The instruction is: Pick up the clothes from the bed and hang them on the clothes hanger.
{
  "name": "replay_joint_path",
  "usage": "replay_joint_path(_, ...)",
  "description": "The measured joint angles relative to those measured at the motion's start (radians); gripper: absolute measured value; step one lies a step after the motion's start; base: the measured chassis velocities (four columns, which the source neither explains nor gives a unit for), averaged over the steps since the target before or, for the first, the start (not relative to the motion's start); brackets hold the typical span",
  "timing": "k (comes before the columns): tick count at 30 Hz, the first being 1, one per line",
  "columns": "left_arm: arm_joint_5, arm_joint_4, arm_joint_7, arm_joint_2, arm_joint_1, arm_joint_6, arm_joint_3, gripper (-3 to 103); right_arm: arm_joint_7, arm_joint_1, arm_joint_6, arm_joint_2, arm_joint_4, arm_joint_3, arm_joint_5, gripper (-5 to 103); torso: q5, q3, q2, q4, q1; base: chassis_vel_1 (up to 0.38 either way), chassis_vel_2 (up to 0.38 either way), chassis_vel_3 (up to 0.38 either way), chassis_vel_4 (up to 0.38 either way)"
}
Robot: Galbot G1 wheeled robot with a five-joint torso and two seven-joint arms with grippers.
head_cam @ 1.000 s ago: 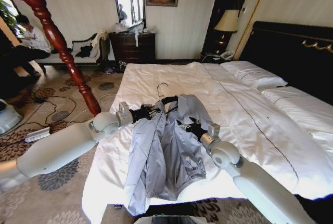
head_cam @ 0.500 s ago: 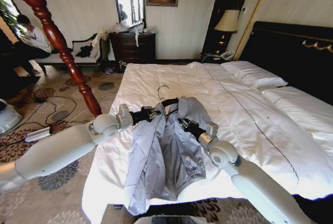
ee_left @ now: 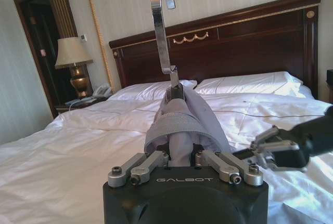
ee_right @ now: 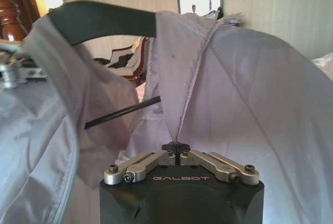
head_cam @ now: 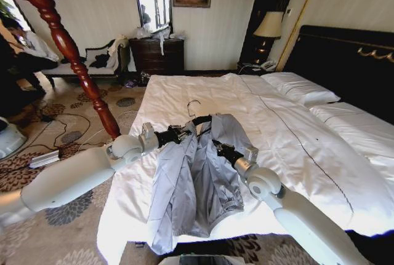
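Observation:
The clothes, a light grey jacket [head_cam: 197, 185], are draped over the black clothes hanger [head_cam: 201, 119] with its silver hook upward. They hang over the near part of the bed [head_cam: 295, 136]. My left gripper [head_cam: 178, 134] is shut on the hanger's jacket-covered left shoulder. In the left wrist view its fingers [ee_left: 156, 159] clamp the grey fabric [ee_left: 179, 120] below the hook [ee_left: 160, 21]. My right gripper [head_cam: 218, 148] is shut on the jacket's right front edge. In the right wrist view its pads [ee_right: 176, 147] pinch the seam of the cloth [ee_right: 250, 89], beside the hanger arm [ee_right: 104, 20].
A tall red-brown wooden coat stand [head_cam: 68, 50] leans up on the left of the bed. Cables [head_cam: 61, 136] lie on the patterned carpet below it. A sofa [head_cam: 98, 59] and a dark dresser [head_cam: 157, 53] stand at the far wall. The black headboard [head_cam: 351, 62] and pillows are at right.
My right gripper and forearm have edged slightly left with the jacket's edge. The left gripper and the hanger have barely shifted.

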State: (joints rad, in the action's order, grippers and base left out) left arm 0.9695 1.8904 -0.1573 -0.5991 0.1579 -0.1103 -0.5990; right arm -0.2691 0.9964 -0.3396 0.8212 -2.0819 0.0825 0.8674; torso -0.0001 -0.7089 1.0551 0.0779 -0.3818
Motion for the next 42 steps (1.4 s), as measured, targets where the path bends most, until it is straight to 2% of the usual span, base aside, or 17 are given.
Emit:
replay_joint_path(9, 0.076, 0.003, -0.004, 0.025, -0.068, -0.011, 0.026, 15, 0.02, 0.012, 0.0, -0.016, -0.041, -0.001, -0.06, 0, 0.0001, 0.0, 0.0, -0.0002, 0.0, 0.0, 0.0, 0.0, 0.0)
replay_joint_path(19, 0.095, 0.001, -0.003, 0.026, -0.114, -0.015, 0.023, 15, 0.049, 0.018, 0.0, -0.037, -0.079, 0.0, -0.105, 0, 0.0, 0.0, 0.0, 0.0, 0.0, 0.0, 0.0, 0.0, 0.0)
replay_joint_path(26, 0.136, 0.01, 0.004, 0.034, -0.194, -0.021, 0.008, 15, 0.053, 0.018, 0.001, -0.034, -0.089, 0.0, -0.129, -2, 0.0002, 0.0, 0.0, 0.0002, 0.0, 0.0, 0.0, 0.0, 0.0)
replay_joint_path(28, 0.145, 0.019, 0.006, 0.045, -0.205, -0.022, 0.007, 15, 0.048, 0.017, 0.012, -0.03, -0.098, 0.009, -0.108, 8, 0.0002, 0.0, 0.0, -0.0001, 0.0, 0.0, 0.0, 0.0, 0.0)
replay_joint_path(30, 0.147, 0.025, 0.007, 0.053, -0.204, -0.023, 0.008, 15, 0.047, 0.016, 0.017, -0.03, -0.102, 0.013, -0.101, 8, 0.0001, 0.0, 0.0, 0.0, 0.0, 0.0, 0.0, 0.0, 0.0)
replay_joint_path(34, 0.145, 0.045, 0.017, 0.089, -0.177, -0.023, 0.025, 15, 0.039, 0.028, 0.037, -0.039, -0.121, 0.036, -0.082, 30, -0.0001, 0.0, 0.0, -0.0002, 0.0, 0.0, 0.0, 0.0, 0.0)
replay_joint_path(37, 0.146, 0.059, 0.023, 0.122, -0.159, -0.022, 0.046, 15, 0.029, 0.037, 0.044, -0.04, -0.136, 0.05, -0.06, 36, -0.0001, 0.0, 0.0, 0.0005, 0.0, 0.0, 0.0, 0.0, 0.0)
replay_joint_path(39, 0.149, 0.068, 0.024, 0.152, -0.15, -0.021, 0.061, 15, 0.018, 0.052, 0.049, -0.04, -0.153, 0.067, -0.047, 46, 0.0, 0.0, 0.0, -0.0007, 0.0, 0.0, 0.0, 0.0, 0.0)
replay_joint_path(42, 0.156, 0.074, 0.024, 0.174, -0.146, -0.021, 0.075, 15, 0.005, 0.081, 0.054, -0.041, -0.172, 0.096, -0.042, 57, -0.0003, 0.0, 0.0, -0.0005, 0.0, 0.0, 0.0, 0.0, 0.0)
